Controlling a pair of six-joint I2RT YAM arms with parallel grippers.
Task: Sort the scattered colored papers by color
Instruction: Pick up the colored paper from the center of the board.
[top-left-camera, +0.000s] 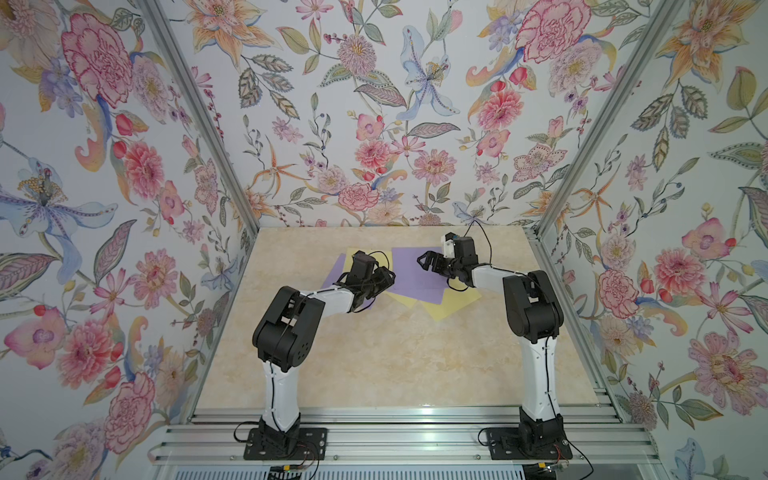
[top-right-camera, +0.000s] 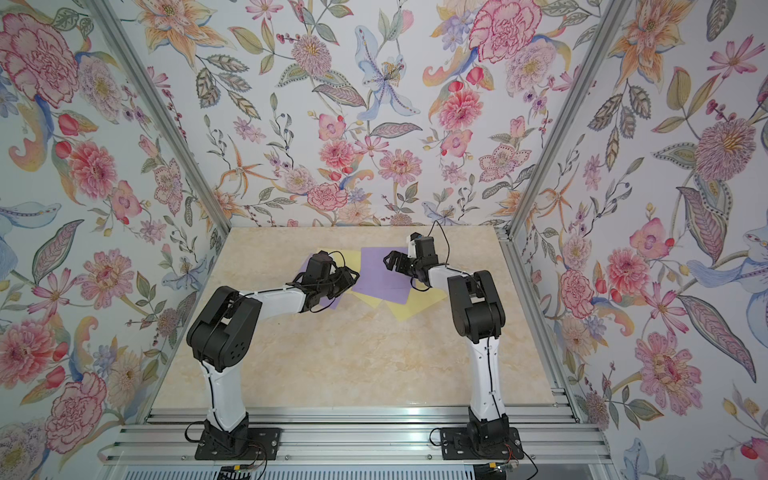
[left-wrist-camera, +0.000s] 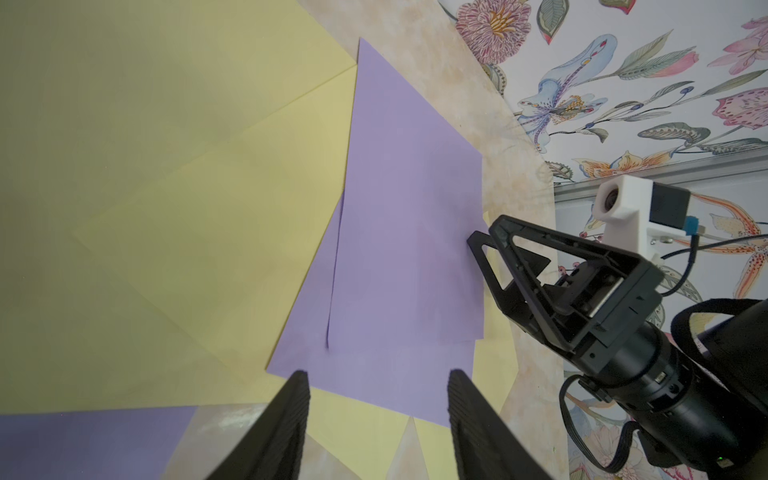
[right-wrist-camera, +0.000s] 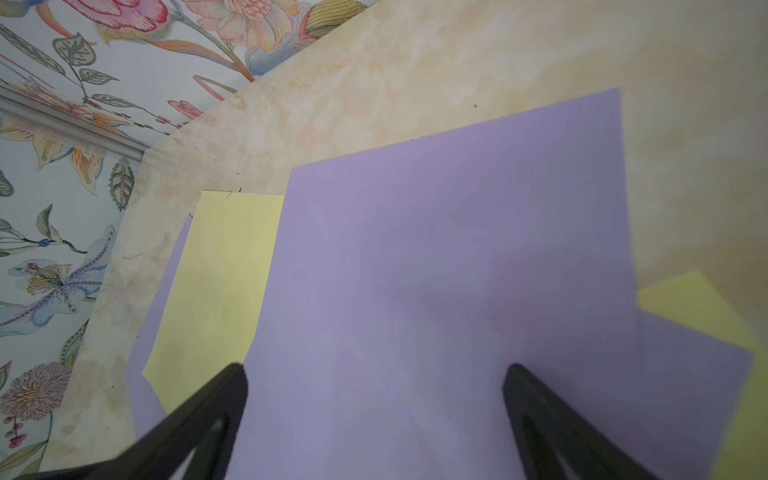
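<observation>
Because the colored papers (top-left-camera: 409, 280) lie overlapped, purple over yellow, near the far edge of the surface (top-left-camera: 374, 365), the top purple sheet (left-wrist-camera: 407, 249) likely goes first | left end effector (left-wrist-camera: 378, 374): half-spread, empty, above it | right end effector (right-wrist-camera: 374, 368): wide, empty, above it.

Thin paper, matt and smooth, in the lavender sheets (left-wrist-camera: 407, 249) and the yellow sheets (left-wrist-camera: 187, 187); shows faint straight lines across the yellow, dull throughout. Smooth, marble-printed beige on the tabletop (top-left-camera: 374, 353), with a soft glare near its front edge. Matt black plastic on the left gripper (left-wrist-camera: 378, 374), finely ribbed along the inner finger faces. Black plastic too on the right gripper (left-wrist-camera: 484, 232), open-framed and faintly shiny, under a white plastic camera housing (left-wrist-camera: 619, 203). Smooth white plastic on the arm shells (top-left-camera: 280, 395), black at the joints. Grooved, bright bare metal in the frame rails (top-left-camera: 395, 415). Matt floral print on the walls (top-left-camera: 374, 124).
</observation>
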